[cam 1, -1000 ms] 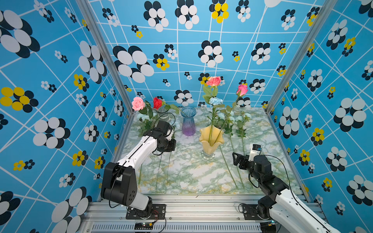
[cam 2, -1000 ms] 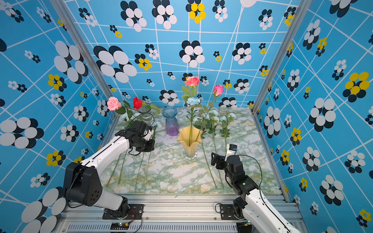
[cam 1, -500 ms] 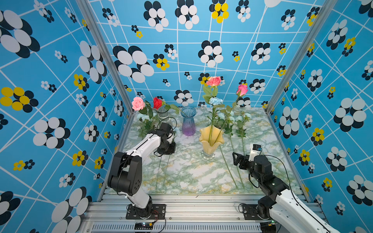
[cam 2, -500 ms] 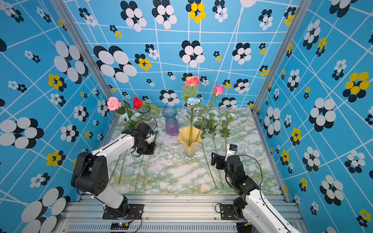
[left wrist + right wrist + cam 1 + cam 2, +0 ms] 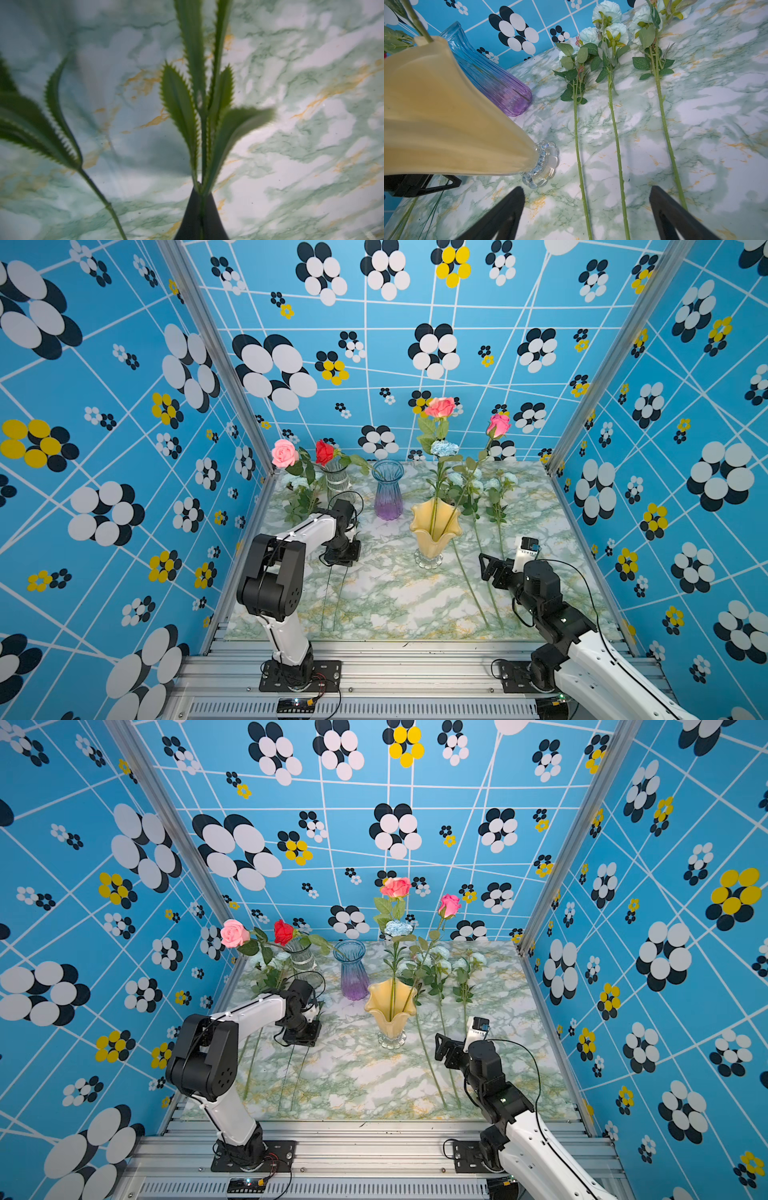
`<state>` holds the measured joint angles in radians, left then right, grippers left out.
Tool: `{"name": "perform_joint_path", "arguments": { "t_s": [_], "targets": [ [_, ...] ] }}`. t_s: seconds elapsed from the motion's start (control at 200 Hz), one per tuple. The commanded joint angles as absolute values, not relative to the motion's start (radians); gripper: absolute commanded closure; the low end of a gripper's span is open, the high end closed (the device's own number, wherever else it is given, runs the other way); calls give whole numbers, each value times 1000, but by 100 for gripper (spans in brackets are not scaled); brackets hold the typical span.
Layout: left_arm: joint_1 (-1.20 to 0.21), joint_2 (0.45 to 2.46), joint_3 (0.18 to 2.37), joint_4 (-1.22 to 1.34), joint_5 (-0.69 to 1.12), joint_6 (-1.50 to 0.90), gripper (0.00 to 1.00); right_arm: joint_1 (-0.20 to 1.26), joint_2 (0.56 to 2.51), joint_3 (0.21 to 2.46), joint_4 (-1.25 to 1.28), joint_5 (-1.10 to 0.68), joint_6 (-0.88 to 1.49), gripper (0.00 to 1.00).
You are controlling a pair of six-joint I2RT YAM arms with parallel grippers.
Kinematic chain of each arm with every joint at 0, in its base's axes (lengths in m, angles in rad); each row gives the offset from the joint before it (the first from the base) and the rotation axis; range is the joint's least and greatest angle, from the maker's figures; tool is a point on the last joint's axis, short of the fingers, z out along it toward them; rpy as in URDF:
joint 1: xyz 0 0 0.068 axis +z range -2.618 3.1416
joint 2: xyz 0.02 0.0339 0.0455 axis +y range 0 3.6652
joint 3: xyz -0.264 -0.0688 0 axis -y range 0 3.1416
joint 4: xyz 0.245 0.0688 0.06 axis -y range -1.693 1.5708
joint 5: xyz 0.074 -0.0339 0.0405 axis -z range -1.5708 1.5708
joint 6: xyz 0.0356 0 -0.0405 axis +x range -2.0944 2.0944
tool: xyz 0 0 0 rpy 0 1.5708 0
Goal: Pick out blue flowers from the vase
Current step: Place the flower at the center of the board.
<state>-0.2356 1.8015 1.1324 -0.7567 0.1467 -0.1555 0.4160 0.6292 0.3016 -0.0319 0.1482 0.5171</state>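
Note:
The yellow vase (image 5: pixel 434 531) stands mid-table and holds two pink roses and one blue flower (image 5: pixel 444 448). Three more blue flowers (image 5: pixel 610 31) lie side by side on the marble to its right, blooms toward the back wall. In both top views my left gripper (image 5: pixel 343 558) is low over the table, left of the vase. It is shut on a thin green leafy stem (image 5: pixel 200 145), whose bloom is hidden. My right gripper (image 5: pixel 586 199) is open and empty, low over the lying stems, its fingers (image 5: pixel 508 207) on either side of two of them.
A blue-to-purple glass vase (image 5: pixel 387 493) stands behind the yellow one. A clear glass vase (image 5: pixel 338 481) at the back left holds a pink and a red rose. Pale blooms (image 5: pixel 297 481) and thin stems (image 5: pixel 328 601) lie along the left side.
My left gripper has come down toward the table top with the stem, and its arm has folded more upright. The right arm has stayed still.

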Motion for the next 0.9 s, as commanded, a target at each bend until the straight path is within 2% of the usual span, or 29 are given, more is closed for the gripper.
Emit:
{"name": "perform_joint_path", "arguments": {
  "t_s": [0.0, 0.28, 0.42, 0.525, 0.665, 0.784, 0.879, 0.894],
  "targets": [
    [-227, 1824, 1154, -796, 105, -139, 100, 420, 618, 278, -12, 165, 531, 3],
    [-221, 1824, 1170, -800, 70, -145, 100, 420, 618, 278, -11, 164, 532, 3],
    [-220, 1825, 1178, -798, 62, -147, 92, 420, 617, 277, -11, 166, 531, 3],
    [-219, 1824, 1185, -802, 54, -142, 90, 420, 619, 277, -11, 166, 531, 3],
    [-218, 1811, 1201, -818, 52, -139, 81, 420, 621, 278, -10, 166, 531, 2],
    [-219, 1784, 1221, -835, 59, -143, 63, 419, 623, 278, -9, 166, 531, 2],
    [-221, 1749, 1237, -853, 58, -144, 58, 419, 624, 278, -8, 166, 531, 2],
    [-220, 1742, 1240, -858, 58, -144, 53, 419, 624, 278, -8, 166, 531, 3]
  ]
}}
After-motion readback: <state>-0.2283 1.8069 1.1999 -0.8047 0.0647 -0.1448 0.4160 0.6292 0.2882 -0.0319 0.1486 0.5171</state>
